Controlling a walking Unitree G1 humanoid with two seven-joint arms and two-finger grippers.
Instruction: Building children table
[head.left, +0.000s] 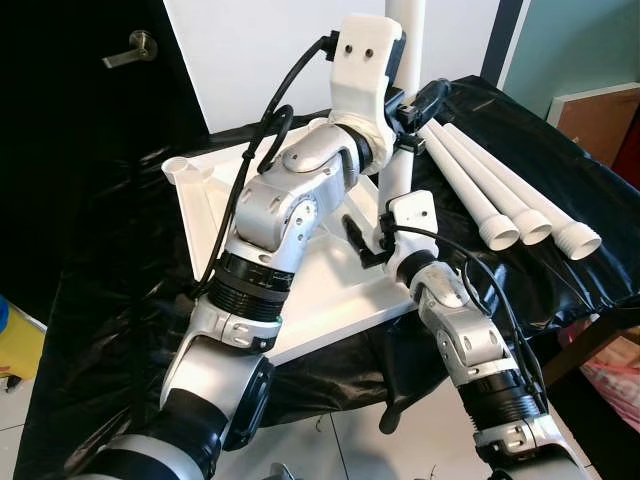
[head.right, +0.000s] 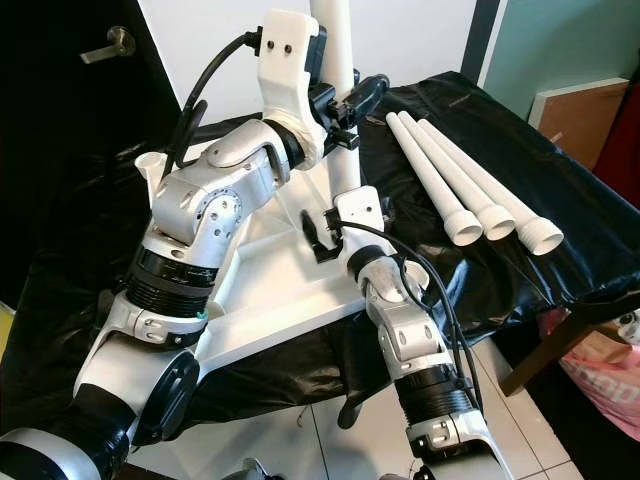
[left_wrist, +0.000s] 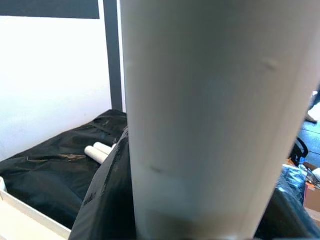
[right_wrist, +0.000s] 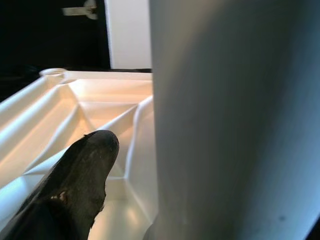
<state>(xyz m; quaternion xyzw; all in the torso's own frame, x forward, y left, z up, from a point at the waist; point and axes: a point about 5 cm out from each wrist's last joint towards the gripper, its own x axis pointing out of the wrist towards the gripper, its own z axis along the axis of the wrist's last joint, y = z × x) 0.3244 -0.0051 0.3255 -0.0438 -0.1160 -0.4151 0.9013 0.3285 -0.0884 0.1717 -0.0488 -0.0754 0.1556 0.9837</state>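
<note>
Left eye view: a black-covered desk carries the upturned white tabletop, whose near edge overhangs the desk's front. One white leg stands upright at the tabletop's right corner. Left gripper pinches it high, right gripper is open around it low. Three loose legs lie apart, rightward.

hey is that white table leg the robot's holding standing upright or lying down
Upright. The leg rises straight from the upturned tabletop, held by the left pincer above, the right pincer open below.
</note>
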